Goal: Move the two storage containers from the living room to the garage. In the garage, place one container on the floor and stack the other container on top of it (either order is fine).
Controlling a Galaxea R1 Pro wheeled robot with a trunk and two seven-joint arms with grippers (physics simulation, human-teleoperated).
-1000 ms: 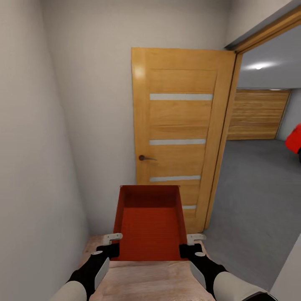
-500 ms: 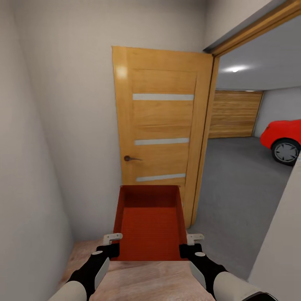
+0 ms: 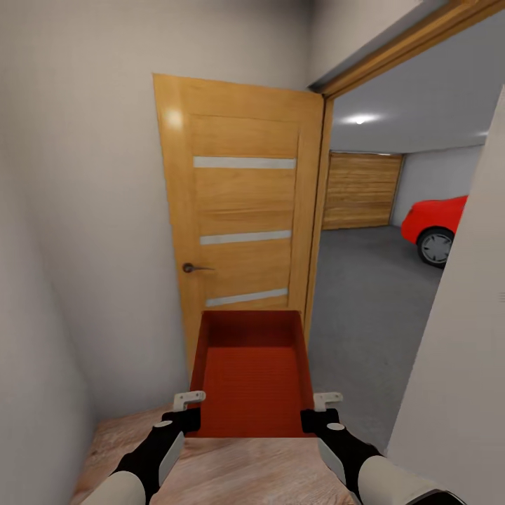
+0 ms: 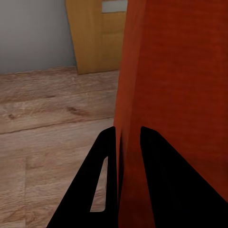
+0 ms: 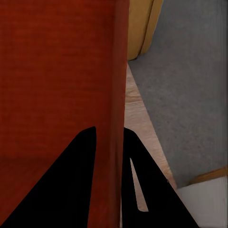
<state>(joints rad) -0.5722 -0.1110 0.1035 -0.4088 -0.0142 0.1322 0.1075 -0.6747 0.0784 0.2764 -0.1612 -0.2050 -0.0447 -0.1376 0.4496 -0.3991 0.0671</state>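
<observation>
Gripping the storage container (image 3: 252,375) by its two long side walls, the left gripper (image 3: 184,414) and the right gripper (image 3: 317,414) are seen nearest the camera, each clamped onto a wall near the bin's near end. In the left wrist view a thin red-orange wall is pinched between the dark fingers (image 4: 107,190), and the same is shown at the right fingers (image 5: 80,185). The bin is held level between both arms, equally near to each, its long axis pointing straight ahead, above the wood-plank floor (image 3: 231,470). Beyond it an open wooden door (image 3: 238,217) is faced. To the right of the door the garage opening is seen, with the dark concrete floor (image 3: 365,301) and the red car (image 3: 431,221) farther off, so a rightward turn is judged to be needed before the bin can be carried through.
</observation>
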